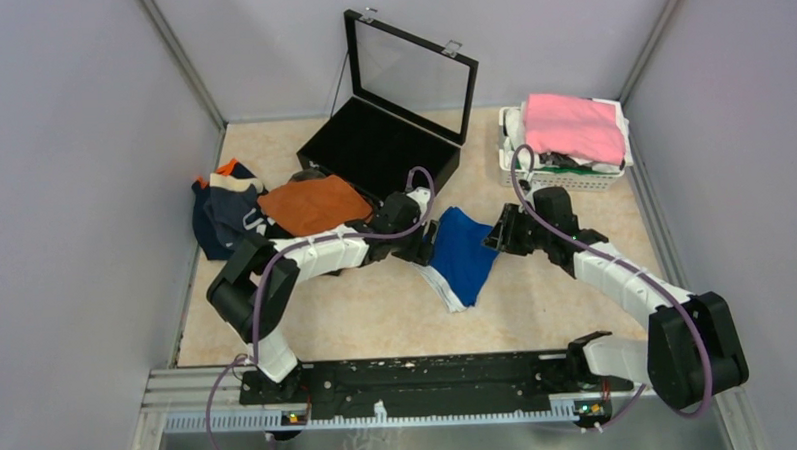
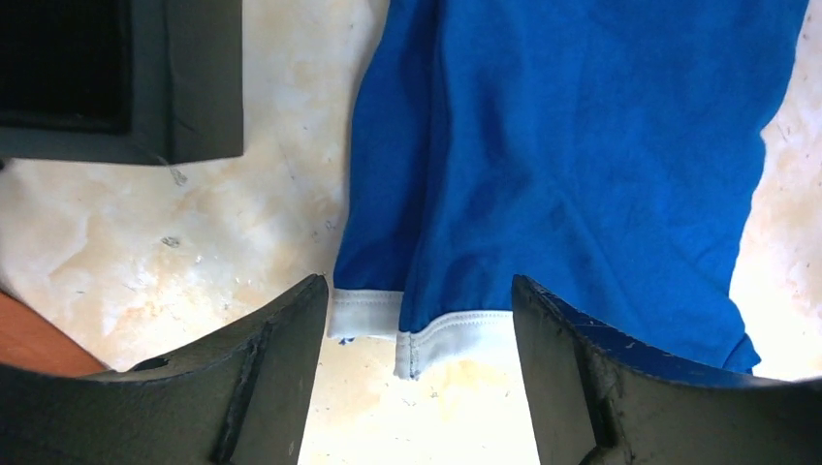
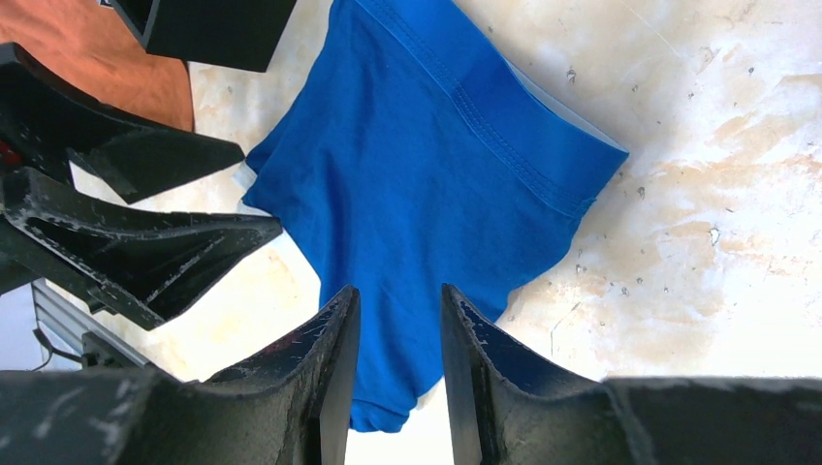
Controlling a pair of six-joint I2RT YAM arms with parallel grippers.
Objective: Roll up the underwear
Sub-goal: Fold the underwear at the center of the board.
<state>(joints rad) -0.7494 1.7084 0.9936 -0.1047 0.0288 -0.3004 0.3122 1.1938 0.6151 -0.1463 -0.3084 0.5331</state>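
Observation:
The royal blue underwear with white trim lies spread flat on the table between my two grippers. My left gripper is at its left edge. In the left wrist view the left gripper is open, its jaws straddling the white leg hem of the blue underwear without pinching it. My right gripper is at the garment's right side. In the right wrist view the right gripper is open, jaws a little apart over a narrow end of the blue underwear, which lies loose on the table.
A black case with its glass lid raised stands behind the garment. Rust-orange underwear and a navy pile lie at the left. A white basket holding pink cloth stands at the back right.

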